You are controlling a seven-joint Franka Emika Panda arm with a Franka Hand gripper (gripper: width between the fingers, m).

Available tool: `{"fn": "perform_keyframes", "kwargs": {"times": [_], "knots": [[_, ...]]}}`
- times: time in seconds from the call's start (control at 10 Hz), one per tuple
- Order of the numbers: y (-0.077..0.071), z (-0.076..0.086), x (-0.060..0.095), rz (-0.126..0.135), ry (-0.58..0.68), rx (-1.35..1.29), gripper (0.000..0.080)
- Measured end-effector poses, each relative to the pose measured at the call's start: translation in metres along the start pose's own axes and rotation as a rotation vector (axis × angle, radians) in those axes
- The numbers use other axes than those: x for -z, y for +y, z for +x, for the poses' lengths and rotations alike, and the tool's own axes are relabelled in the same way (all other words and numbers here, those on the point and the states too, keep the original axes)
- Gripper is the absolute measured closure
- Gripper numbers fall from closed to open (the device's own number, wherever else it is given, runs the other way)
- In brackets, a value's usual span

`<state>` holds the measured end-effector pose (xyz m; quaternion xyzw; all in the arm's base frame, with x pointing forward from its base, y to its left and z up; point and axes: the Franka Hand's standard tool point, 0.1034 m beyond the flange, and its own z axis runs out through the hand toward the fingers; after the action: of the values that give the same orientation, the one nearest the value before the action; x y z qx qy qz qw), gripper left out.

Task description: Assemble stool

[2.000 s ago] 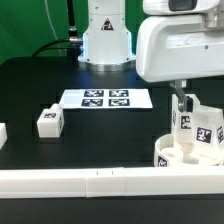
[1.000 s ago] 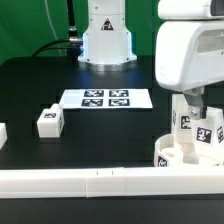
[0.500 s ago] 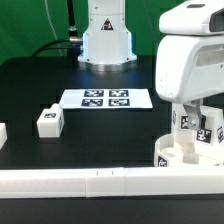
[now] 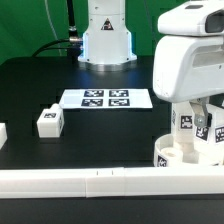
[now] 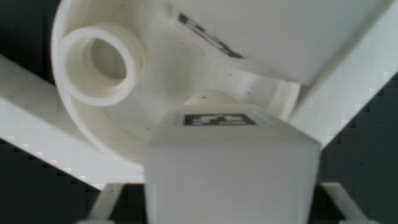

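The round white stool seat point(image 4: 178, 157) lies at the exterior view's right, against the front rail. Two tagged white legs stand on it, one point(image 4: 184, 123) nearer the middle and one point(image 4: 211, 138) further right. My gripper point(image 4: 203, 118) hangs right over them. In the wrist view a tagged leg point(image 5: 228, 165) stands between my fingers point(image 5: 118, 200) and the gripper point(image 5: 224, 206) is closed on it. The seat point(image 5: 143, 120) and a socket hole point(image 5: 102, 66) show beyond it. A third leg point(image 4: 48, 121) lies loose on the table at the left.
The marker board point(image 4: 107, 98) lies flat mid-table. A long white rail point(image 4: 90, 182) runs along the front edge. Another white part point(image 4: 3, 132) shows at the left edge. The robot base point(image 4: 106, 40) stands at the back.
My gripper has come down over the legs on the seat. The right-hand leg on the seat has turned; the other leg, the seat and the loose leg have not moved.
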<state>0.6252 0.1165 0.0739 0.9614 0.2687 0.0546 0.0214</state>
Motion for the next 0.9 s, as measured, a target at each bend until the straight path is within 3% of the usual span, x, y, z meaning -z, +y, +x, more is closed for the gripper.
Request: {"fn": "perform_keyframes", "kwargs": {"times": [0.9], "knots": [[-0.0035,0.0010,-0.0012,0.001,0.010,-0.772,0.0462]]}}
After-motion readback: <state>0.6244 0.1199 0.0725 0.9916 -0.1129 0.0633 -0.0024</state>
